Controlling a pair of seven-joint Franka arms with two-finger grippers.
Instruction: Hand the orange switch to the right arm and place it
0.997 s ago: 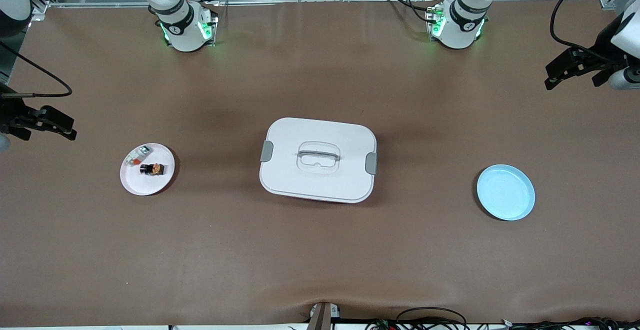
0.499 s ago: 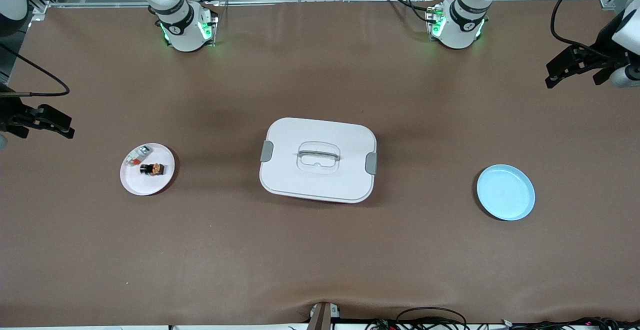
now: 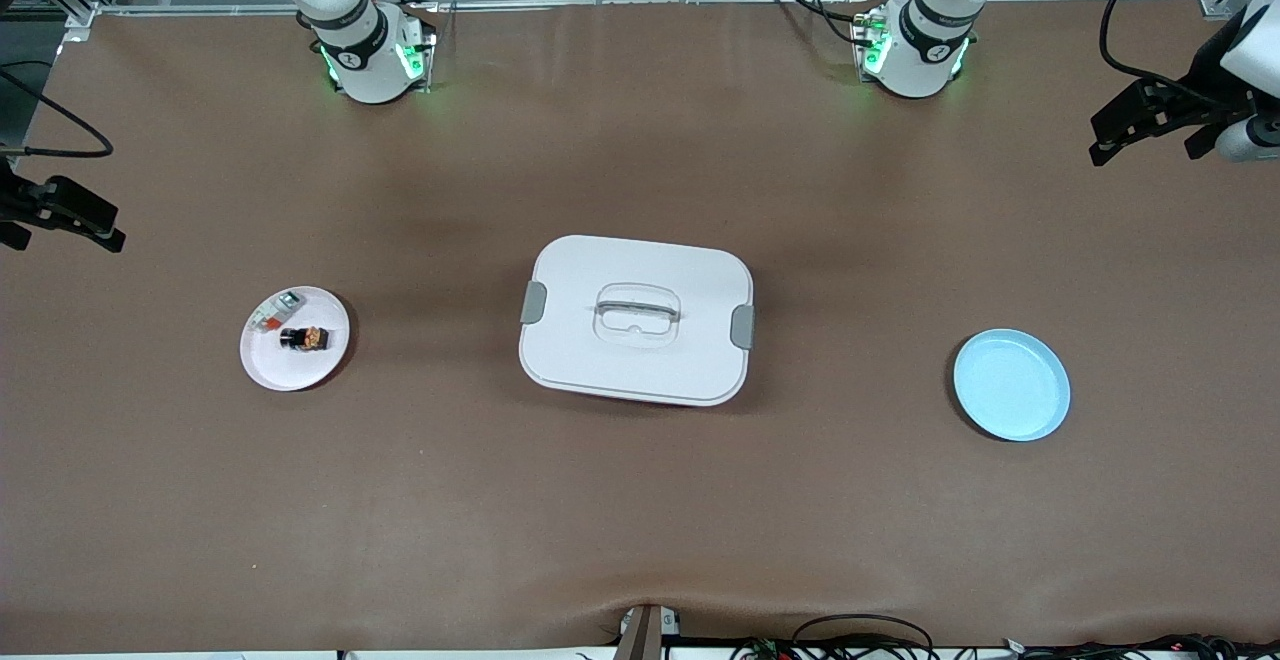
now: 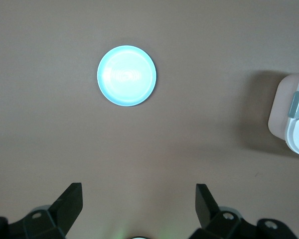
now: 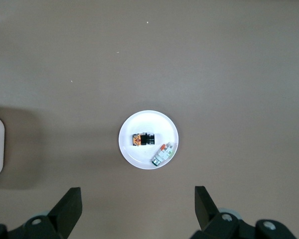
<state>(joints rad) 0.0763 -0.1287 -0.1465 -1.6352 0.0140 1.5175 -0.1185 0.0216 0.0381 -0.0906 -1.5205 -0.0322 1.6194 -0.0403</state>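
Note:
The orange switch (image 3: 305,337), a tiny black block with an orange centre, lies on a white plate (image 3: 270,365) toward the right arm's end of the table. It also shows in the right wrist view (image 5: 142,140) on that plate (image 5: 149,119). My right gripper (image 3: 75,212) is open and empty, high over the table's edge by the plate; in its wrist view (image 5: 138,209) nothing is between the fingers. My left gripper (image 3: 1130,125) is open and empty, high over the left arm's end of the table, with bare table below it (image 4: 138,209).
A whitish-grey block with an orange-red patch (image 3: 275,310) shares the white plate. A large white lidded box (image 3: 636,320) stands mid-table. A light blue plate (image 3: 1011,384) sits toward the left arm's end, and shows in the left wrist view (image 4: 126,75).
My right gripper has drifted away from the white plate toward the table's edge. My left gripper has shifted slightly. The switch and plates have not moved.

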